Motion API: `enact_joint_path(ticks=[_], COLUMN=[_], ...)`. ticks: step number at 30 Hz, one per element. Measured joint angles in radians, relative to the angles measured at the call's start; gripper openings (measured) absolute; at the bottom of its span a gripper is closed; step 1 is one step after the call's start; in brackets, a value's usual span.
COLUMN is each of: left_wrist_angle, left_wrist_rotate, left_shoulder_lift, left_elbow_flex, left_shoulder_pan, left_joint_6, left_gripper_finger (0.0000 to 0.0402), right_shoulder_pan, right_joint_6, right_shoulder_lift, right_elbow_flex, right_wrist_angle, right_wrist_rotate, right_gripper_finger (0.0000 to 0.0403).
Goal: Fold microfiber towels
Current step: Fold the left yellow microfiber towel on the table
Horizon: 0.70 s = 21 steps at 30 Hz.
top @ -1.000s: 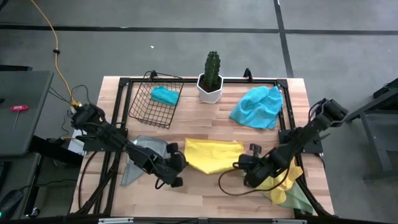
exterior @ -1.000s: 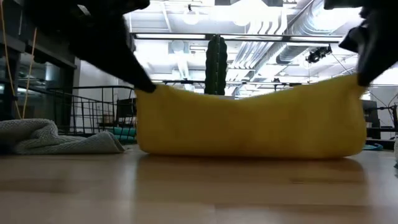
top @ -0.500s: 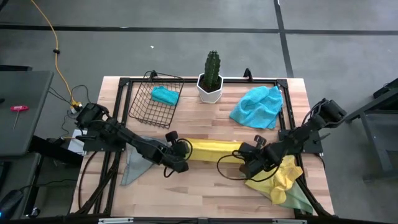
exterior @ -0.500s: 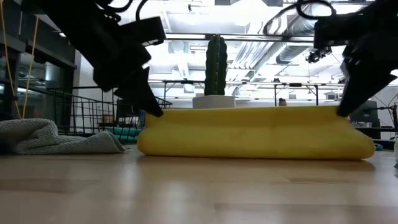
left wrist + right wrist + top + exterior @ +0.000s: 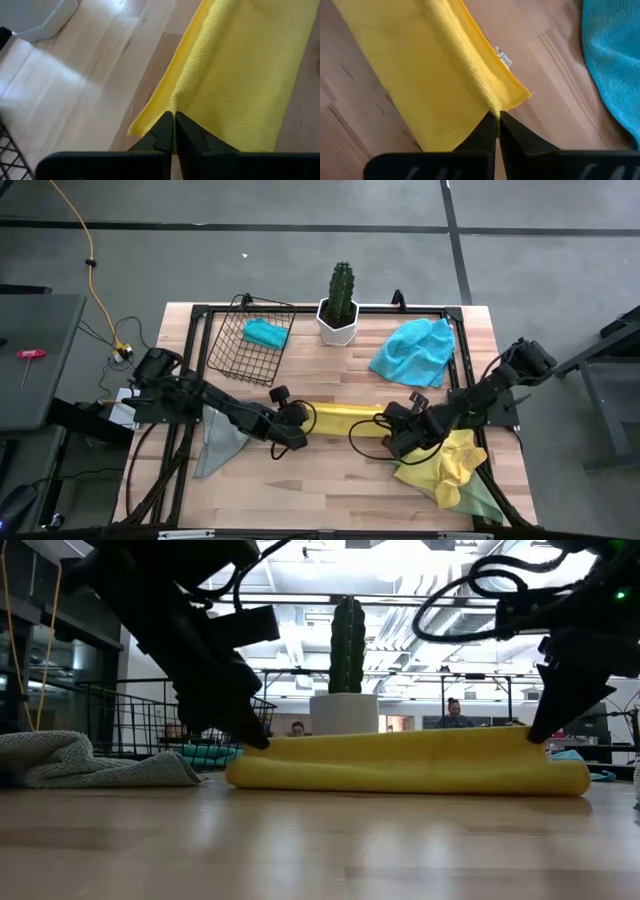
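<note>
No legible txt anywhere.

The table (image 5: 330,470) is pale wood in lengthwise planks, edged by a black frame; at its middle lies a bright yellow towel (image 5: 345,418) with a fine ribbed weave; beyond that towel stands a dark green cactus (image 5: 342,288) in a white pot (image 5: 338,327); beside the pot, a black wire basket (image 5: 250,345) holds a turquoise cloth (image 5: 266,333), and on the pot's other side lies a turquoise blue towel (image 5: 413,351); a grey towel (image 5: 222,435) and a yellow and pale green heap (image 5: 455,475) flank the yellow towel; both arms are black.
</note>
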Motion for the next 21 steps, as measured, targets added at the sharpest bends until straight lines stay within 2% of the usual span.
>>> enact_joint_path(ticks=[7, 21], left_wrist_angle=[0.017, 0.014], left_wrist_rotate=[-0.035, -0.036], left_shoulder_lift=[0.006, 0.006], left_elbow_flex=[0.000, 0.000], left_shoulder_pan=[0.016, 0.064], left_joint_6=[0.040, 0.059], left_gripper_finger=[0.0007, 0.0012], right_shoulder_pan=[-0.010, -0.010], right_joint_6=[0.026, 0.057], right_shoulder_lift=[0.000, 0.000], right_elbow_flex=[-0.015, -0.015], right_wrist_angle=[0.015, 0.021], right_wrist_rotate=[0.004, 0.056], right_gripper_finger=[0.0004, 0.0005])
